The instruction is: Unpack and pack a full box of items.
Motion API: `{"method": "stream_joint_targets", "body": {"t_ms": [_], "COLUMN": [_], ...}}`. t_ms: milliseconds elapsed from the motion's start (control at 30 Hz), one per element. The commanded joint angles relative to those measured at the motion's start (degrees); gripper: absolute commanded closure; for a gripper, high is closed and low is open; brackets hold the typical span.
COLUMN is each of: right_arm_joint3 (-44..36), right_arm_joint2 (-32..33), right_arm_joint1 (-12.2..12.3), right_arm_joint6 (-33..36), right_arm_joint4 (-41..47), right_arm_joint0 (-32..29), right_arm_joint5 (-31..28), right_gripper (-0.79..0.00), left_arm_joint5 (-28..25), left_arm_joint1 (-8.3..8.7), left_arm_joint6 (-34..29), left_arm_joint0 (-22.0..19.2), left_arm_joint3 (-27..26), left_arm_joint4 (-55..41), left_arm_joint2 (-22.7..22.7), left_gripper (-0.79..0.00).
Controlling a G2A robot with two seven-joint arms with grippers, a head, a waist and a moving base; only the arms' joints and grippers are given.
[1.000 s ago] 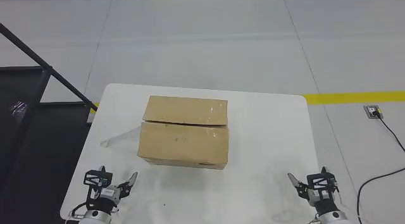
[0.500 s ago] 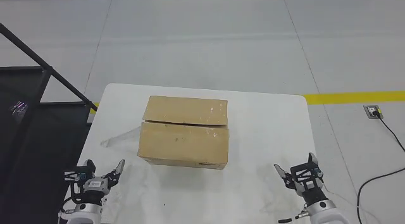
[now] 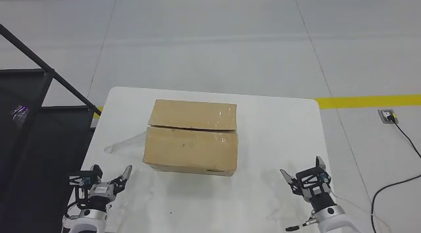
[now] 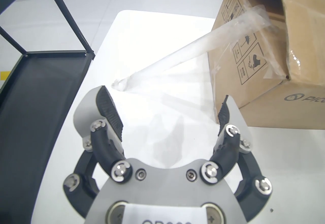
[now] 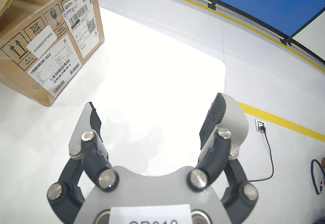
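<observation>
A brown cardboard box [image 3: 191, 137] sits in the middle of the white table [image 3: 276, 128], its top flaps partly raised with an open gap between them. A loose strip of clear tape [image 4: 182, 53] hangs from its side down to the tabletop [image 3: 118, 144]. My left gripper [image 3: 102, 178] is open near the table's front left corner, short of the box [image 4: 256, 57], with nothing between its fingers [image 4: 109, 105]. My right gripper [image 3: 304, 173] is open near the front right of the table, apart from the box [image 5: 48, 31], holding nothing.
A black metal shelf rack [image 3: 26, 134] stands left of the table [image 4: 38, 77]. A floor socket with a cable [image 3: 388, 117] lies to the right [image 5: 261, 125]. Bare tabletop surrounds the box on all sides.
Both grippers have come forward toward the box; the left one shifted outward to the left, the right one inward to the left. The box has not moved.
</observation>
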Motion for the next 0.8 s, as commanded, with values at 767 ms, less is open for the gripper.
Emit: {"method": "stream_joint_targets", "body": {"t_ms": [767], "right_arm_joint3": [4.76], "right_arm_joint2": [-6.15], "right_arm_joint1": [-1.54], "right_arm_joint6": [-0.48], "right_arm_joint4": [14.38], "right_arm_joint0": [10.12], "right_arm_joint5": [-6.2], "right_gripper": [-0.785], "left_arm_joint5": [1.99], "left_arm_joint1": [-1.15], "left_arm_joint6": [-1.82], "left_arm_joint0": [-9.83], "left_arm_joint3": [4.83], "left_arm_joint4": [-2.23], "left_arm_joint2": [4.87], "left_gripper": [-0.785]}}
